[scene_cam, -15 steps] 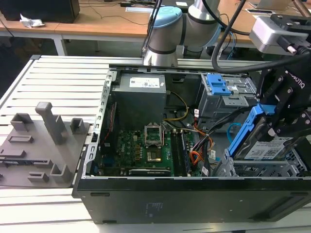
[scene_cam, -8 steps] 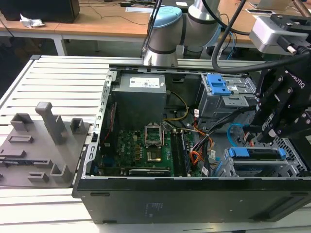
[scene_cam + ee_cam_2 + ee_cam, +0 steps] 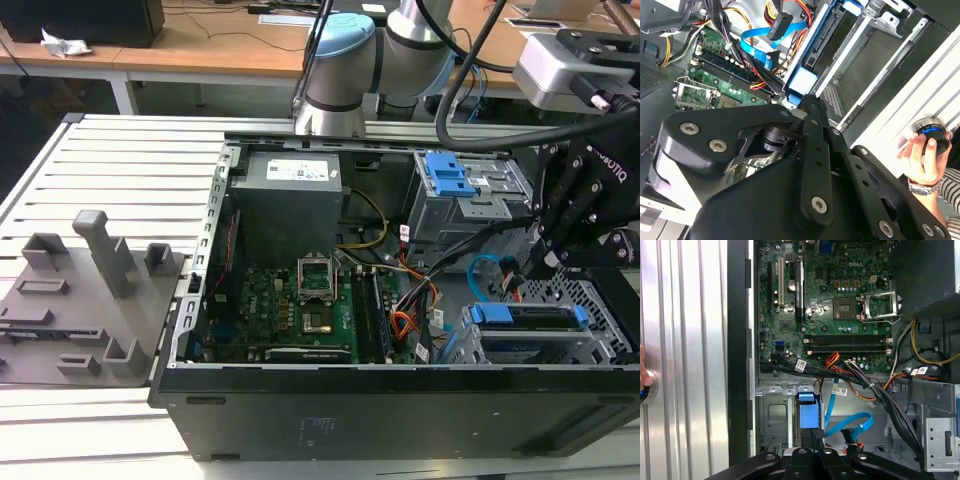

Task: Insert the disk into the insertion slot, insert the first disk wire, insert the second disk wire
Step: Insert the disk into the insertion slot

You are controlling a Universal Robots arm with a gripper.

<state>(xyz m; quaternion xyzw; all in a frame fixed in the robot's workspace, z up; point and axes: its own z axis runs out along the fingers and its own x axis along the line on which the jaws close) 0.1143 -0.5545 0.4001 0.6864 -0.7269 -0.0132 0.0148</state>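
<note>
A: Exterior view: the disk (image 3: pixel 525 318) sits in the insertion slot (image 3: pixel 600 300) at the exterior view's lower right; blue frame showing; looks seated or nearly so.
B: What's holding it?
A: Nothing grips it; the gripper (image 3: pixel 545 265) hangs over the slot near the exterior view's right edge; in the first wrist view its fingers (image 3: pixel 806 440) are clenched together with nothing between them; tips just beside the disk's blue end; contact or not, can't tell.
B: Wires?
A: Blue flat cable (image 3: pixel 832 407) loops loose beside the slot; in the second wrist view a black connector (image 3: pixel 780 25) on red and yellow leads dangles free; neither plugged in, I'd judge.
B: Step?
A: My read: tail end of disk insertion; wire steps not begun. A wire move calls for released fingers, a grip on the connector body rather than the cable, square alignment to the disk's port; cable bundle (image 3: pixel 880 390) crowds that corner.
B: Anyone near?
A: A hand (image 3: pixel 922 155) on a round button (image 3: pixel 934 134) outside the case.
</note>
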